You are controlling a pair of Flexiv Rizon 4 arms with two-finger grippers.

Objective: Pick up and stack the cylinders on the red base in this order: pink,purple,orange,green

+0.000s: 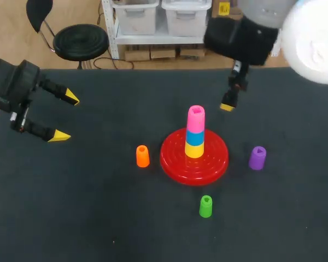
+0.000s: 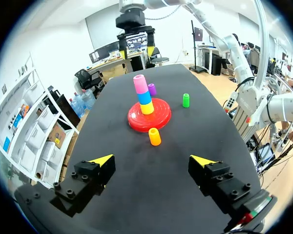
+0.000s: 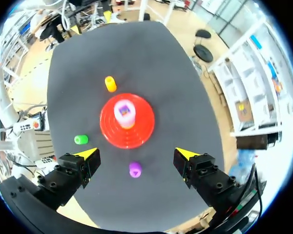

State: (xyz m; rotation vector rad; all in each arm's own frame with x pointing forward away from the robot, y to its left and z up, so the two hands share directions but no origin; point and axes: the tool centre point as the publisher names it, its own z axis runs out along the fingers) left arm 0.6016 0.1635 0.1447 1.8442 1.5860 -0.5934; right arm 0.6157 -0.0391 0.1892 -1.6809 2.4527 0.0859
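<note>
The red base (image 1: 169, 158) stands mid-table with a yellow, a blue and a pink cylinder (image 1: 195, 117) stacked on its peg, pink on top. An orange cylinder (image 1: 142, 156) stands left of the base, a purple one (image 1: 257, 158) right of it and a green one (image 1: 206, 206) in front. My left gripper (image 1: 65, 117) hovers open at the far left, empty. My right gripper (image 3: 136, 155) hangs open and empty high over the table, looking down on the base (image 3: 107, 134) and the purple cylinder (image 3: 135, 169). One of its fingertips (image 1: 227, 107) shows behind the stack.
From the left wrist, the orange cylinder (image 2: 155, 136) stands ahead of the left gripper (image 2: 152, 161), with the base (image 2: 161, 114) behind it. The dark table (image 1: 87, 207) is bare at the left and front.
</note>
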